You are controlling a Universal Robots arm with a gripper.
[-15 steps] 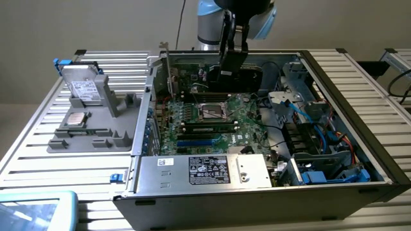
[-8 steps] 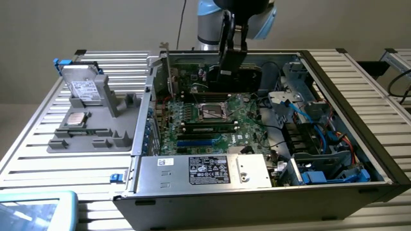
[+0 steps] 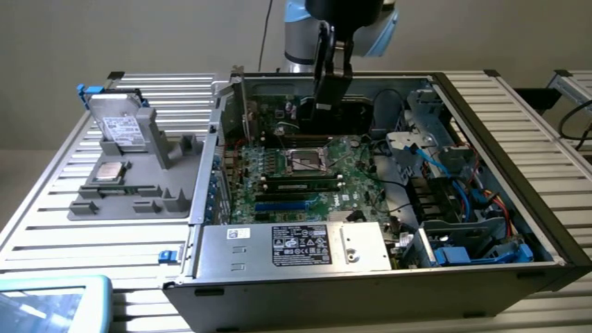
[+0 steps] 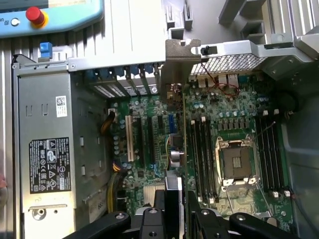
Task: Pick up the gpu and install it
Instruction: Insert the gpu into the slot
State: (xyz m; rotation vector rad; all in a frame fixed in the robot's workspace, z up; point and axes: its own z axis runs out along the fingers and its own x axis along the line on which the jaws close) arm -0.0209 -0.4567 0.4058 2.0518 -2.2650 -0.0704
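Green board seen on edge, the gpu (image 4: 176,144) hangs straight under the gripper (image 4: 174,211), whose jaws hold it in a narrow grip. Its long axis runs along the motherboard (image 4: 219,107) slots, bracket end toward the case (image 4: 234,63) rear wall; whether it is seated I cannot tell

Power supply label (image 4: 50,165): print illegible

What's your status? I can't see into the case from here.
Gripper shut on gpu. It hangs edge-down over motherboard, not seated. Nothing seen between them.
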